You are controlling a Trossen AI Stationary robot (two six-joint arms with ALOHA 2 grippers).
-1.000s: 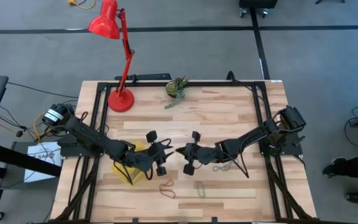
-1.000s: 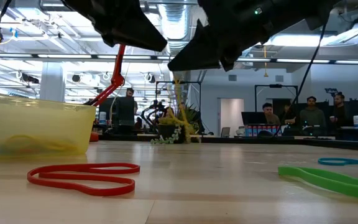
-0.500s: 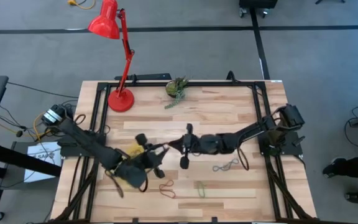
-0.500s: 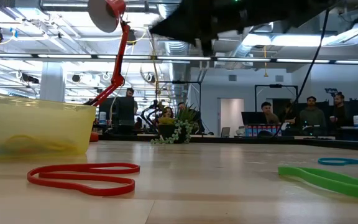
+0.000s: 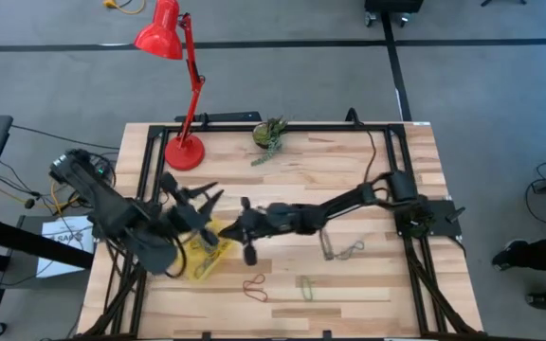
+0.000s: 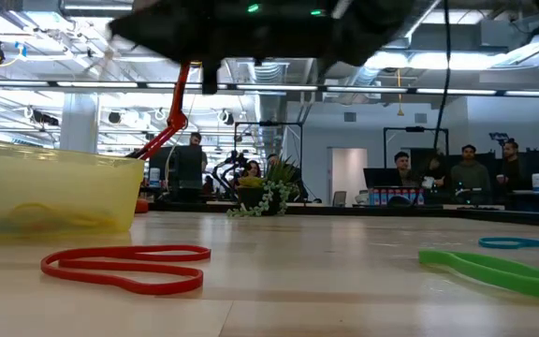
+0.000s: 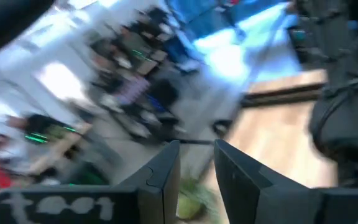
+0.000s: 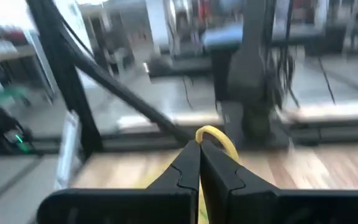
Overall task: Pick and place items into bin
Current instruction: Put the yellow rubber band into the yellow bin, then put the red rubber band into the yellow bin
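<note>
My right gripper [image 5: 229, 231] reaches across from the table's right and is shut on a yellow rubber band [image 8: 215, 135], just beside the far right corner of the yellow bin [image 5: 200, 260]. The bin rests flat on the table near its left side and also shows in the low view [image 6: 50, 192]. My left gripper [image 5: 200, 197] is raised above the table on the bin's far side. It is open, with nothing between its fingers [image 7: 166, 180]. A red band [image 5: 254, 287], a green band [image 5: 306, 287] and a greyish band [image 5: 347, 251] lie loose on the wood. My right gripper pinches the yellow band between its two shut fingers [image 8: 188, 168]. A small arc of the band [image 8: 216, 138] stands out past the fingertips. The fingers lie about level and come from the table's right. The band is lifted clear of the table.
A red lamp stands with its base [image 5: 184, 152] at the far left, and a green plant clump [image 5: 270, 134] sits at the far middle. Black frame rails run along the table's sides. Bare wood lies to the right of the bands. People sit in the room beyond [image 6: 466, 173].
My right gripper has travelled toward the table's left edge, from the middle to the bin's corner, and has stayed shut. My left gripper has risen and drawn back toward the far left, turning as it went.
</note>
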